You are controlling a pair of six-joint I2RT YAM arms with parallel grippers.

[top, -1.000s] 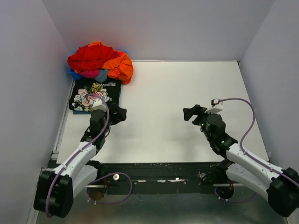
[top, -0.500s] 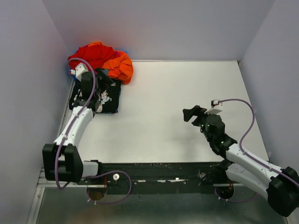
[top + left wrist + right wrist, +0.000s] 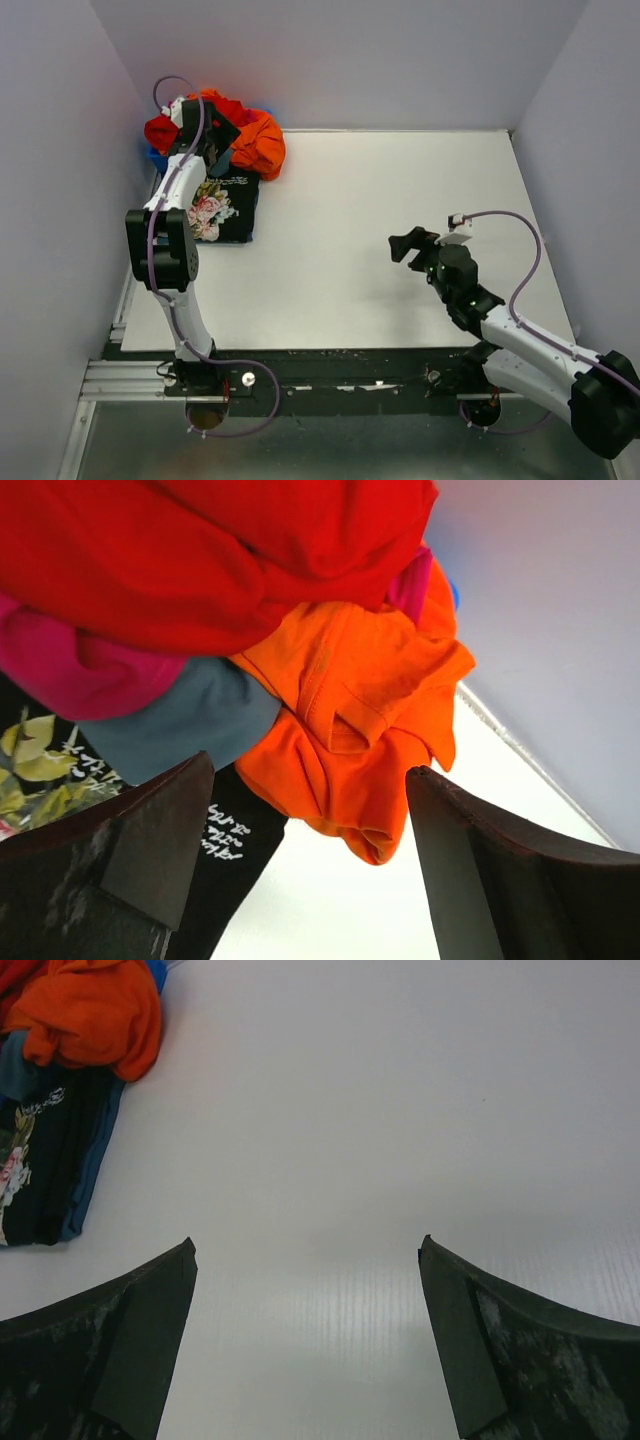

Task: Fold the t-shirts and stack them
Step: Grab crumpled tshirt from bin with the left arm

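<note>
Black tee [image 3: 228, 200] folded flat, four-coloured heap [image 3: 256, 142] behind — left gripper [image 3: 310, 768], right gripper [image 3: 307, 1243] gaping, empty

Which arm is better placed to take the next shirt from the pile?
Left. The left fingers stand open right at the pile, framing the orange tee. The right fingers, also open, hover over the table, far across from the pile.
</note>
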